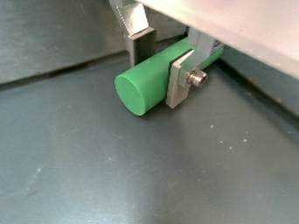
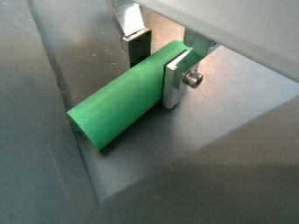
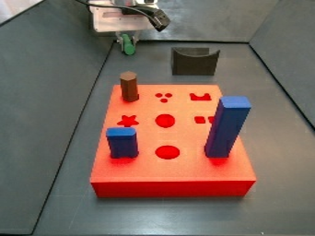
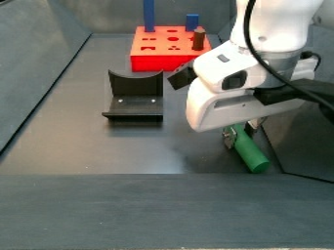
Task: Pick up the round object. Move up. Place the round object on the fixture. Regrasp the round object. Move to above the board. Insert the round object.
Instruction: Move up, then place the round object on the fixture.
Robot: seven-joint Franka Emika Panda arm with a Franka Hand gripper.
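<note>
The hand (image 1: 160, 63) is silver, peg (image 2: 117, 109) green, board (image 3: 172, 147) red, fixture (image 3: 193, 61) dark grey.

- I see my gripper (image 2: 158, 66) low at the floor, round object (image 2: 121, 107) lying between its fingers (image 2: 177, 80)
- fixture (image 4: 135, 96) between gripper and board (image 4: 167, 45); board farthest; all well apart

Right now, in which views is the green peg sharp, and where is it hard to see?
In both wrist views the round object is large, sharp and evenly lit between the gripper fingers; in a side view it is tiny and partly hidden.
</note>
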